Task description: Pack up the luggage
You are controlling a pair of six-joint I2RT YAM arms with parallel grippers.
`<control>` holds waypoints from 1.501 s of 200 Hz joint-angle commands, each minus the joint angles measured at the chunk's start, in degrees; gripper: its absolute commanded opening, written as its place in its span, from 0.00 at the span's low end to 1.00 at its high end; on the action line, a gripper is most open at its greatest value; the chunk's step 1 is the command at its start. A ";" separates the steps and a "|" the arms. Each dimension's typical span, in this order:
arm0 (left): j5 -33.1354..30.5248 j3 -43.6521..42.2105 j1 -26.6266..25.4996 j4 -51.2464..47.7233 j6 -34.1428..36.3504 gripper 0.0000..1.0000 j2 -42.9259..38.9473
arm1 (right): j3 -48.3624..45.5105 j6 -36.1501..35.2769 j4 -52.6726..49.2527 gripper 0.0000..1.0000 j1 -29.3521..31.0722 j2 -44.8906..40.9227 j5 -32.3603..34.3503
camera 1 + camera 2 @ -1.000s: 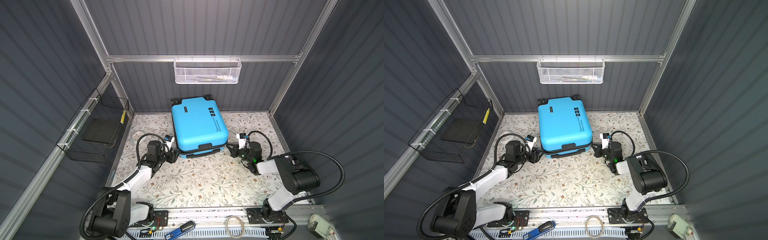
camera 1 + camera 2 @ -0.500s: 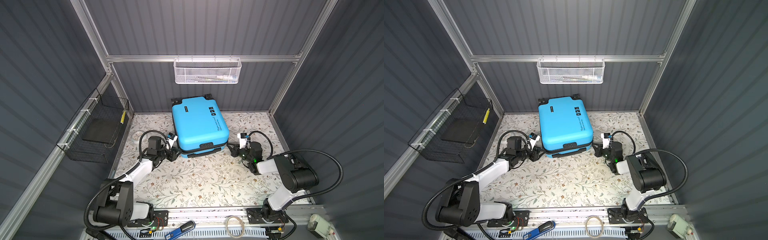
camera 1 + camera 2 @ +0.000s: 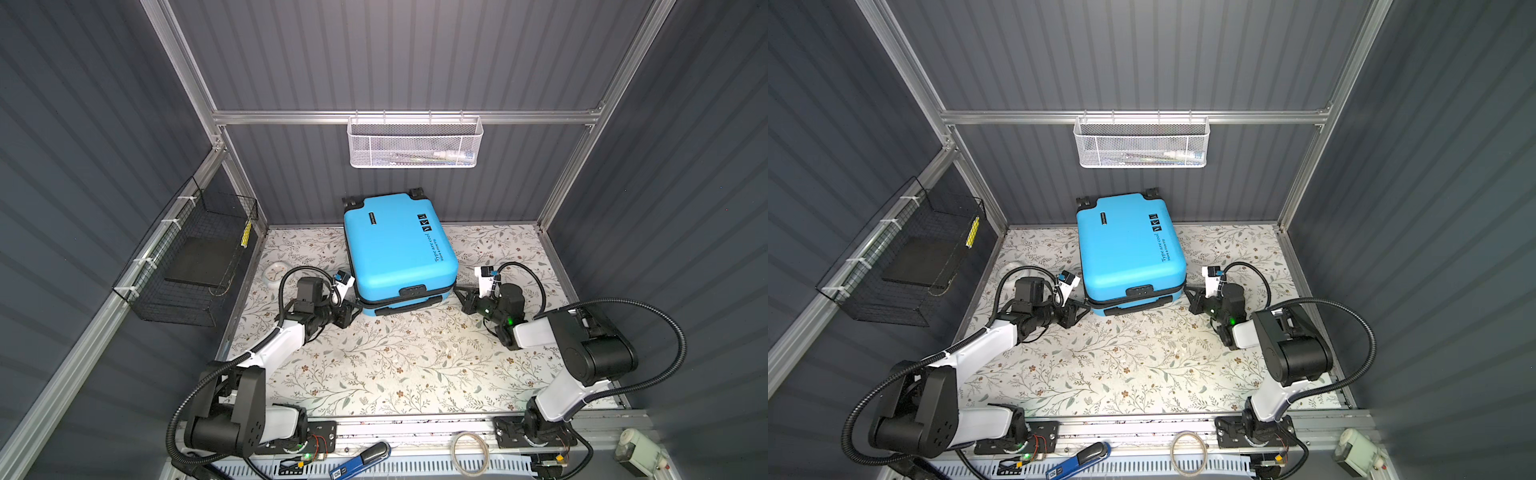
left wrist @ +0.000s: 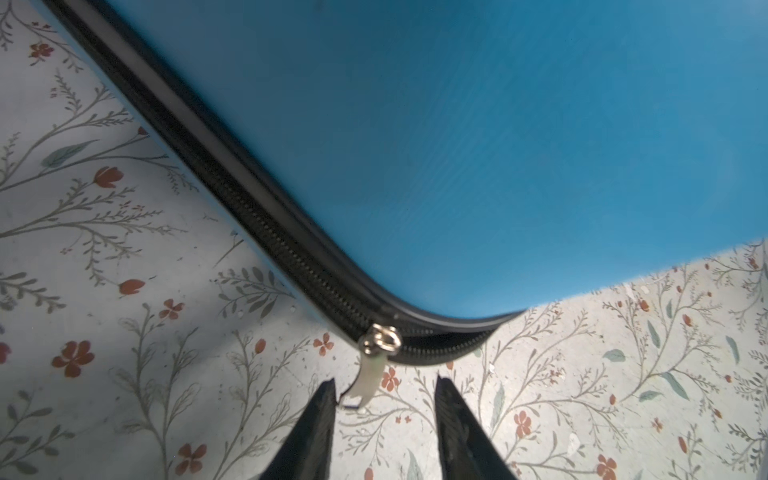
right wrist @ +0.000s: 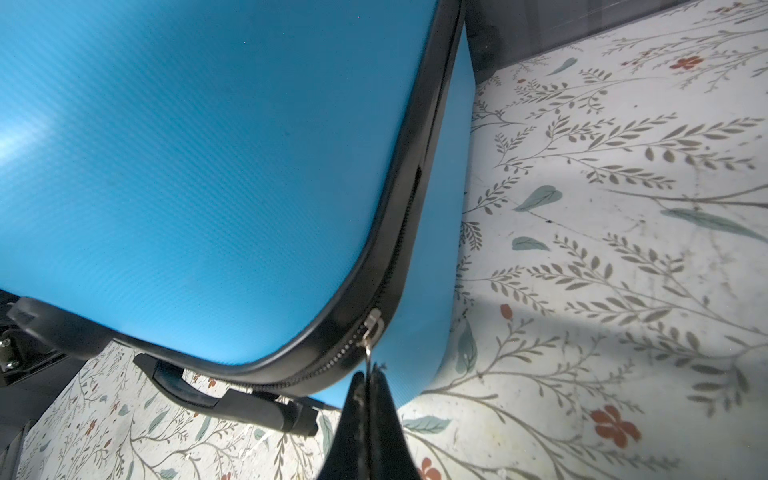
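Noting the right pincer [image 5: 368,380] clenched on a zipper pull [image 5: 371,328] of the luggage [image 3: 395,249], the left pincer [image 4: 384,386] released astride a second pull [image 4: 370,374], we judge zipping intended.

Robot lab test cell: aluminium frame [image 3: 399,117], grey ribbed wall panels [image 3: 415,54], floral-print tabletop [image 3: 395,365], two robot arms [image 3: 286,340] bolted to a front rail [image 3: 415,426], exposed circuit boards [image 3: 307,446].

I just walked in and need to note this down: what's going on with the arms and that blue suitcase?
The blue suitcase lies flat on the floral table, lid down. The right gripper is shut on the right-hand zipper pull at the case's near right corner. The left gripper, jaws apart, has the left-hand zipper pull between its fingers at the near left corner, not yet clamped.
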 commanded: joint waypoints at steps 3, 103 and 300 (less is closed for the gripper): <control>-3.89 -0.70 -0.18 0.05 -1.31 0.44 -1.06 | 0.08 0.32 0.96 0.00 -0.13 -0.29 -0.89; 0.31 0.52 -0.20 2.09 -0.11 0.44 1.53 | -0.10 0.23 0.70 0.00 -0.11 -0.75 -0.81; -1.47 0.95 -0.18 3.55 3.91 0.46 -2.01 | 0.35 -0.38 -0.23 0.00 0.21 -0.38 -0.71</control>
